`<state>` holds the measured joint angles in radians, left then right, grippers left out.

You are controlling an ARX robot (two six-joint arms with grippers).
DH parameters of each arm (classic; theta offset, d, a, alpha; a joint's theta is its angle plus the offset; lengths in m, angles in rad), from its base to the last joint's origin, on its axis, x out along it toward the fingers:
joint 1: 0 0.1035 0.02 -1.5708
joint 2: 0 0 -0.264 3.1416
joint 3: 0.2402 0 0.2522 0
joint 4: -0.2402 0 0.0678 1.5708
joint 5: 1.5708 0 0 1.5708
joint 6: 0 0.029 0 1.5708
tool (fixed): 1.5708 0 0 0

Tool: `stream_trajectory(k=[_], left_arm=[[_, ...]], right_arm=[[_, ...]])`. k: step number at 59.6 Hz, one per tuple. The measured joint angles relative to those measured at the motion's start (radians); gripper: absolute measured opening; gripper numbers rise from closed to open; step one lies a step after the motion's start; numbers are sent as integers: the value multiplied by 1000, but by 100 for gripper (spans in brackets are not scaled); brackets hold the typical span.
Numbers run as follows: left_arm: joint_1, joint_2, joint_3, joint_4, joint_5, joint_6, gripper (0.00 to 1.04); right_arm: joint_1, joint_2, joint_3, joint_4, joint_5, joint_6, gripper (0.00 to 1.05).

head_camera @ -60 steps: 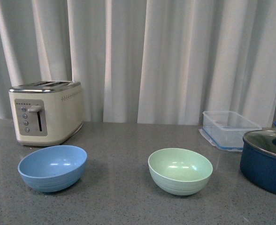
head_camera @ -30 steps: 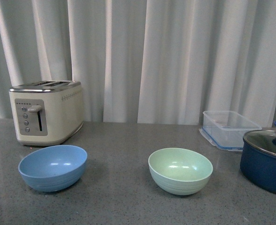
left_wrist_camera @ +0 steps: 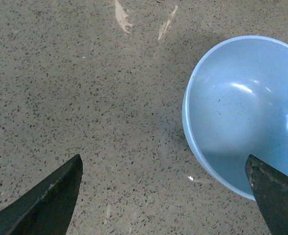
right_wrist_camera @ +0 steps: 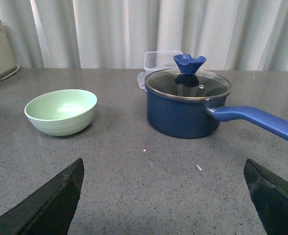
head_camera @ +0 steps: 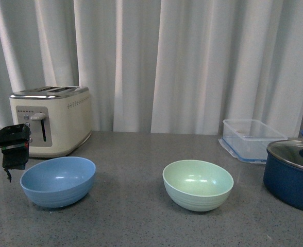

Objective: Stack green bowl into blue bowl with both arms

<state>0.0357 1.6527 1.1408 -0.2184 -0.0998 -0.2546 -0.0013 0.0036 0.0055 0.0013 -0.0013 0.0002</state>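
The blue bowl (head_camera: 57,181) sits empty on the grey counter at the left, in front of the toaster. The green bowl (head_camera: 198,186) sits empty at the centre right, apart from it. My left gripper (head_camera: 11,145) has come in at the far left, just left of and above the blue bowl. In the left wrist view it (left_wrist_camera: 166,191) is open over bare counter, with the blue bowl (left_wrist_camera: 247,112) beside one finger. My right gripper (right_wrist_camera: 163,196) is open and empty, low over the counter, with the green bowl (right_wrist_camera: 60,111) some way ahead. It is out of the front view.
A cream toaster (head_camera: 51,119) stands at the back left. A clear plastic container (head_camera: 252,139) is at the back right. A dark navy pot with glass lid (head_camera: 293,172) sits at the right edge; its long handle (right_wrist_camera: 259,121) shows in the right wrist view. White curtains hang behind.
My left gripper has come into the front view at the far left beside the blue bowl. The bowls have not moved.
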Motion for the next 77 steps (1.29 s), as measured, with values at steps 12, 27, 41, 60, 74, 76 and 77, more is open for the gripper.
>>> stream_trajectory(k=[12, 27, 41, 60, 74, 76, 77], left_arm=[[-10, 77, 53, 0, -12, -5, 98], [-21, 156, 119, 8, -32, -6, 98], [-40, 230, 172, 12, -40, -5, 98], [-57, 274, 210, 18, -100, 0, 84], [-58, 290, 217, -21, -116, -14, 45], [-58, 292, 217, -21, -114, -17, 38], [-58, 292, 217, -21, -114, -18, 34]], right_arm=[[0, 0, 0, 0, 0, 0, 95], [0, 0, 0, 0, 0, 0, 95], [0, 0, 0, 0, 0, 0, 95], [0, 0, 0, 0, 0, 0, 95], [0, 0, 0, 0, 0, 0, 95], [0, 0, 0, 0, 0, 0, 95], [0, 0, 0, 0, 0, 0, 95]])
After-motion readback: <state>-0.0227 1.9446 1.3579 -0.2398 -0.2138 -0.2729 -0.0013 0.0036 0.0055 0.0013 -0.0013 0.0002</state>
